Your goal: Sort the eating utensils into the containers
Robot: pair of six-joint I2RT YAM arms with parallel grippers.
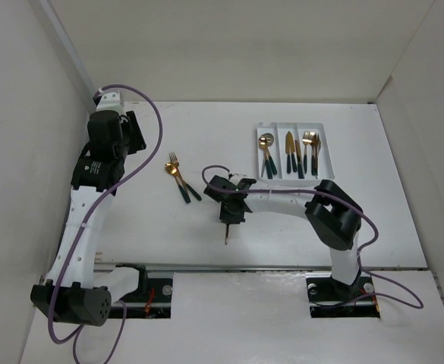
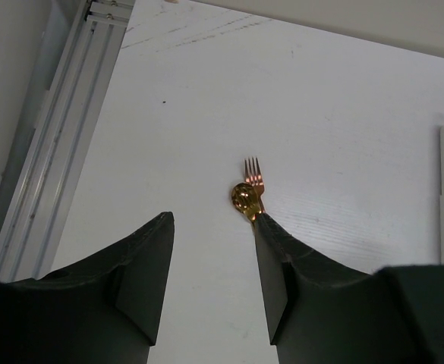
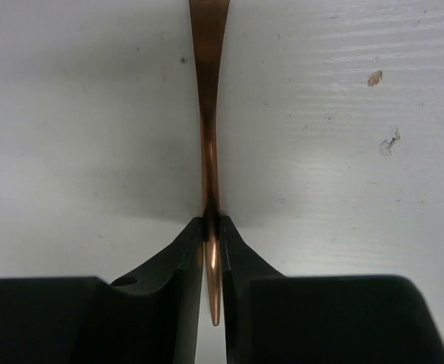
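Right fingers (image 3: 168, 303) clamp the copper utensil (image 3: 209, 114) near its narrow end; stiff, light, probably slippery. Tray (image 1: 288, 128) at two o'clock. Left fingers (image 2: 142, 280) apart.

A white counter (image 1: 168, 235) sits boxed in by a plain white left wall (image 1: 17, 114), far wall (image 1: 229, 45) and right wall (image 1: 434, 152). A pale rail (image 1: 229, 267) runs along its near edge. The light is even, with soft shadows.
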